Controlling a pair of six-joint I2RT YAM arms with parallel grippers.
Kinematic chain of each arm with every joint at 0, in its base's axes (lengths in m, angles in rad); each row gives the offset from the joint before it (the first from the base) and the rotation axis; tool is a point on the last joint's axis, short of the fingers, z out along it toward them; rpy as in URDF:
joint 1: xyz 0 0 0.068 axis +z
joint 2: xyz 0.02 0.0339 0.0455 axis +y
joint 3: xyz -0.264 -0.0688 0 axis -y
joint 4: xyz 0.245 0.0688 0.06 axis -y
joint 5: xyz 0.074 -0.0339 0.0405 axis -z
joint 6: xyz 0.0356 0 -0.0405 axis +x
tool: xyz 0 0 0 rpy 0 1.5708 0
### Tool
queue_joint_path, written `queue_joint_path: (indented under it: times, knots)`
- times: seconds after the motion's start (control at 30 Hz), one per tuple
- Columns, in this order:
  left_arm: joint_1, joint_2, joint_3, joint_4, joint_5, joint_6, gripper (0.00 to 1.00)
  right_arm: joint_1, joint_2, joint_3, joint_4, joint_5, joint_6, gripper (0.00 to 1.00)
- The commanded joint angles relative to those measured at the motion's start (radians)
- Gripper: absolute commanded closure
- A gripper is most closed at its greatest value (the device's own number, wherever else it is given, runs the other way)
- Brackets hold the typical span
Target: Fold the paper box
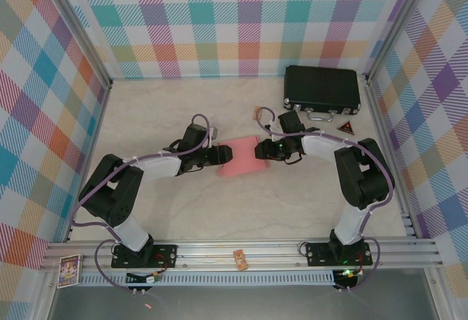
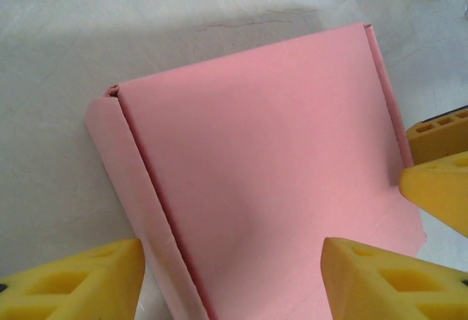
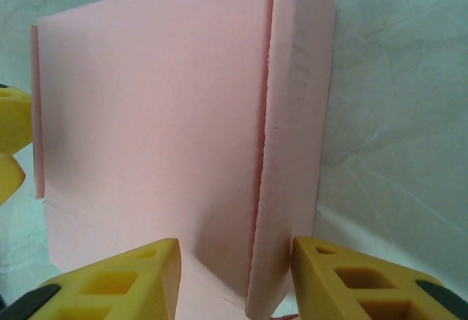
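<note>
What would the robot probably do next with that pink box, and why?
Probably open the right gripper around the side flap of the paper box. That creased flap sits between its partly closed fingers, while the left gripper straddles the opposite end, seemingly steadying the box.
</note>
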Motion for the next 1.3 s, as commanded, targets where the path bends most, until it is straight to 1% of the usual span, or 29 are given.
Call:
queue_joint_path:
  times: [0.0,0.13,0.3,0.37,0.53,0.63,0.73,0.8,0.9,1.0,1.07,1.13,1.27]
  knots:
    - [0.011,-0.001,0.034,0.003,0.053,-0.015,0.39,0.004,-0.021,0.034,-0.039,-0.043,-0.001,0.56]
    - [0.025,0.004,0.043,0.006,0.071,-0.030,0.42,0.004,-0.029,0.033,-0.035,-0.039,0.014,0.56]
    - [0.032,0.004,0.033,0.015,0.087,-0.043,0.41,0.002,-0.014,0.058,-0.028,-0.050,0.023,0.56]
    - [0.032,0.002,0.033,-0.007,0.072,-0.041,0.40,0.002,-0.002,0.076,-0.038,-0.040,0.021,0.56]
    - [0.036,-0.047,0.017,-0.073,-0.031,-0.018,0.34,-0.009,-0.025,0.092,-0.078,0.113,0.027,0.49]
    - [0.042,-0.083,0.036,-0.115,-0.063,0.019,0.27,-0.039,-0.075,0.080,-0.069,0.120,0.037,0.47]
    - [0.054,-0.089,0.089,-0.176,-0.105,0.073,0.23,-0.062,-0.129,0.059,-0.082,0.117,0.044,0.46]
    - [0.061,-0.064,0.139,-0.210,-0.126,0.121,0.22,-0.067,-0.165,0.023,-0.079,0.083,0.053,0.46]
    - [0.064,-0.002,0.230,-0.239,-0.119,0.228,0.17,-0.067,-0.231,-0.077,-0.022,-0.002,0.102,0.46]
    - [0.068,0.069,0.316,-0.264,-0.111,0.316,0.15,-0.066,-0.291,-0.175,0.027,-0.050,0.164,0.46]
    - [0.076,0.119,0.371,-0.283,-0.097,0.349,0.15,-0.060,-0.319,-0.224,0.046,-0.044,0.206,0.47]
    - [0.083,0.167,0.418,-0.299,-0.066,0.376,0.15,-0.047,-0.329,-0.257,0.066,-0.064,0.232,0.47]
    - [0.091,0.238,0.471,-0.299,0.025,0.406,0.17,-0.030,-0.329,-0.311,0.116,-0.033,0.272,0.45]
